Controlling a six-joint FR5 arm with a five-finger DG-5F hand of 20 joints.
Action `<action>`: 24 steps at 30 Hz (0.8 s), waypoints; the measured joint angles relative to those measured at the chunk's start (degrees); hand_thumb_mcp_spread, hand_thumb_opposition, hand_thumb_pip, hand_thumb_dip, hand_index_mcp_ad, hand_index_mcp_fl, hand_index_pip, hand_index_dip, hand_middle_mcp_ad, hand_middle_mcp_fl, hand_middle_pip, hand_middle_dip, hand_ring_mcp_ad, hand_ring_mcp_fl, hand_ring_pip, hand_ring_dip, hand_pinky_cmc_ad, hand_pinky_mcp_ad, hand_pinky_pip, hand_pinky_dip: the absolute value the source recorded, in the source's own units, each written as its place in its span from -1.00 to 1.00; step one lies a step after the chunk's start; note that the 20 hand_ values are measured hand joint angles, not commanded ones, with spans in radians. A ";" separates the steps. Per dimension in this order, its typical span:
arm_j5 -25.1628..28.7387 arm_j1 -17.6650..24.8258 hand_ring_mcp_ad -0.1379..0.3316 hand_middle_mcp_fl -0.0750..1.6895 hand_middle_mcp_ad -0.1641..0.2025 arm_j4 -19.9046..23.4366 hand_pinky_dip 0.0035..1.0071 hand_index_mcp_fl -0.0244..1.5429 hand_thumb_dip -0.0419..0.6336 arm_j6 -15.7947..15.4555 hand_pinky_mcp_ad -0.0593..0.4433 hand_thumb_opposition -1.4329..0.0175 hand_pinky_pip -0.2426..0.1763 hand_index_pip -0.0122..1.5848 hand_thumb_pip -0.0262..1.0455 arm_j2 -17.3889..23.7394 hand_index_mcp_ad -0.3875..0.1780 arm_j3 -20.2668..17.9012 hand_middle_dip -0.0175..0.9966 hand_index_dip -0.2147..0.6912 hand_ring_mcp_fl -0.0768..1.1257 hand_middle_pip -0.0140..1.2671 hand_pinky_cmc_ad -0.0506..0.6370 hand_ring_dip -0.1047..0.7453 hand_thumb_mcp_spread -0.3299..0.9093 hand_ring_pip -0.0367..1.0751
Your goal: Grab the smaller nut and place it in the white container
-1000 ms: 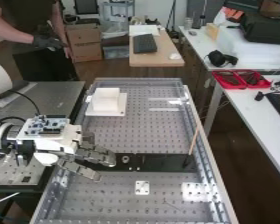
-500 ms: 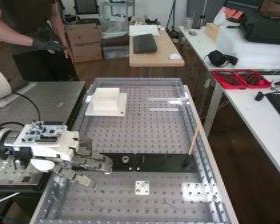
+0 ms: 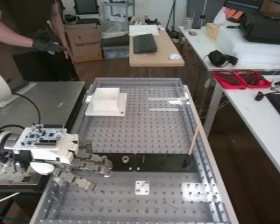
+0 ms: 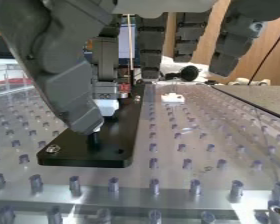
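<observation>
So the robot's hand is sitting low over one end of the black bar, fingers fairly straight and loosely spread, thumb apart from them. In the wrist view the thumb tip of that hand is right by a short dark peg on the bar. Honestly can't tell where the smaller nut is, the hand's in the way. Bearing is standing on the bar just beyond the fingertips. White container is farther up the bench, well apart from the hand.
</observation>
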 joint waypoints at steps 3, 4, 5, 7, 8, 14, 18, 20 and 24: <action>-0.14 -0.08 0.18 -0.73 0.30 0.31 -0.65 -0.94 -0.27 0.09 0.41 -0.16 0.07 0.88 0.53 -0.12 -0.37 -0.08 -0.50 -0.28 -0.88 -0.78 0.15 -0.54 0.14 -0.76; -0.15 -0.09 0.18 -0.73 0.30 0.37 -0.65 -0.94 -0.27 0.10 0.41 -0.16 0.07 0.88 0.53 -0.14 -0.37 -0.09 -0.50 -0.28 -0.88 -0.78 0.15 -0.54 0.14 -0.76; -0.18 -0.10 0.18 -0.73 0.30 0.50 -0.65 -0.94 -0.27 0.16 0.41 -0.16 0.07 0.90 0.53 -0.21 -0.37 -0.11 -0.50 -0.28 -0.88 -0.78 0.15 -0.54 0.14 -0.76; -0.25 -0.12 0.18 -0.73 0.30 0.62 -0.65 -0.94 -0.27 0.26 0.41 -0.16 0.07 0.90 0.53 -0.27 -0.37 -0.13 -0.50 -0.28 -0.88 -0.78 0.15 -0.54 0.14 -0.76; -0.31 -0.14 0.18 -0.73 0.30 0.74 -0.65 -0.92 -0.27 0.33 0.41 -0.16 0.07 0.90 0.53 -0.30 -0.37 -0.14 -0.50 -0.28 -0.88 -0.78 0.15 -0.54 0.14 -0.76; -0.35 -0.09 0.18 -0.73 0.30 0.94 -0.65 -0.90 -0.27 0.44 0.41 -0.16 0.07 0.92 0.52 -0.47 -0.37 -0.21 -0.50 -0.28 -0.88 -0.78 0.15 -0.54 0.14 -0.76; -0.38 -0.11 0.18 -0.73 0.30 0.93 -0.65 -0.90 -0.27 0.39 0.41 -0.16 0.07 0.95 0.52 -0.51 -0.37 -0.19 -0.50 -0.28 -0.88 -0.78 0.15 -0.54 0.14 -0.76; -0.45 -0.11 0.18 -0.73 0.30 0.88 -0.65 -0.90 -0.27 0.32 0.41 -0.16 0.07 0.95 0.52 -0.53 -0.37 -0.19 -0.50 -0.28 -0.88 -0.78 0.15 -0.54 0.14 -0.76; -0.50 -0.08 0.18 -0.73 0.30 0.87 -0.65 -0.90 -0.27 0.29 0.41 -0.16 0.07 0.95 0.52 -0.56 -0.37 -0.17 -0.50 -0.28 -0.88 -0.78 0.15 -0.54 0.14 -0.76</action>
